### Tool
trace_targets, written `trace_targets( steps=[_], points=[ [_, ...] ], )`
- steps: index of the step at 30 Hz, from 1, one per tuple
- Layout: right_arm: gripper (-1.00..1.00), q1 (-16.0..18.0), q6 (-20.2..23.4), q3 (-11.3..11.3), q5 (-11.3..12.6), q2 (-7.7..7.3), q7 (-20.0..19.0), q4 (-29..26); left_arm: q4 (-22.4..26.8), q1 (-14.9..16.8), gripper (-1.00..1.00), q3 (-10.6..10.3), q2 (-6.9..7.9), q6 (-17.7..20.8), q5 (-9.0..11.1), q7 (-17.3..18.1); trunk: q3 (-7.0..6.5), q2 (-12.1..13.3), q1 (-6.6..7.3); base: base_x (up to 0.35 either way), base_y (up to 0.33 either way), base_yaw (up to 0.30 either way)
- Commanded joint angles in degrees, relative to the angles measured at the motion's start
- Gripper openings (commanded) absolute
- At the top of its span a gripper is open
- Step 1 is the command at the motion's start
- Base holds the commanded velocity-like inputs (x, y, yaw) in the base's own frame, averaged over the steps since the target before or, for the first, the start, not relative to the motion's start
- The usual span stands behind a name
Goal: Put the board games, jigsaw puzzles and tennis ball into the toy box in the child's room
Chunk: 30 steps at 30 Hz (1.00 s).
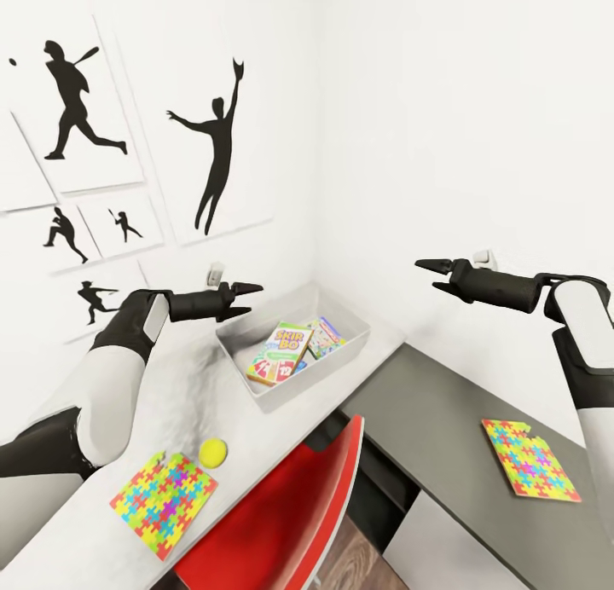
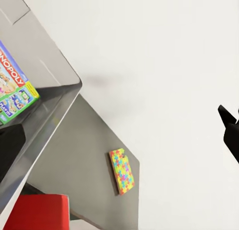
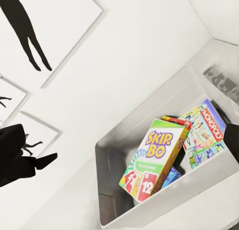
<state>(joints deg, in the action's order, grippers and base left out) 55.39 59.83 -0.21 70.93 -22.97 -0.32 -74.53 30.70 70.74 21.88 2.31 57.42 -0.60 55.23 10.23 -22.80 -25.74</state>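
Both arms carry the same finish: glossy white shell segments alternating with matte black joint sections. The left arm (image 1: 102, 377) shows a broad white forearm shell, a black elbow band and a black tapered wrist housing. The right arm (image 1: 588, 351) shows a white upper shell and a black cylindrical wrist section. The left claw (image 1: 243, 300) and the right claw (image 1: 431, 273) are black, each with slim pointed fingers. No markings, cables or screws are discernible.
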Motion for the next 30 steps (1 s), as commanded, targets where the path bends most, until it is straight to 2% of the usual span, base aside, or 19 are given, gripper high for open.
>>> trace_targets(
  steps=[1, 17, 30],
  points=[
    [1.00, 0.06, 0.17, -0.03, -0.05, 0.00, -0.03, 0.00, -0.02, 0.02, 1.00, 0.22, -0.02, 0.43, -0.10, 0.16, 0.03, -0.12, -0.04, 0.000, 0.000, 0.000],
    [1.00, -0.10, 0.17, -0.05, -0.18, 0.12, -0.03, 0.41, -0.01, -0.89, 1.00, 0.11, -0.09, -0.18, -0.10, 0.14, -1.49, -0.12, -0.04, 0.000, 0.000, 0.000],
    [1.00, -0.11, 0.17, 0.04, -0.33, 0.12, 0.04, 0.56, 0.04, -1.21, 1.00, -0.03, -0.02, -0.11, -0.39, 0.08, -2.73, -0.12, -0.04, -0.062, 0.021, 0.000]
  ],
)
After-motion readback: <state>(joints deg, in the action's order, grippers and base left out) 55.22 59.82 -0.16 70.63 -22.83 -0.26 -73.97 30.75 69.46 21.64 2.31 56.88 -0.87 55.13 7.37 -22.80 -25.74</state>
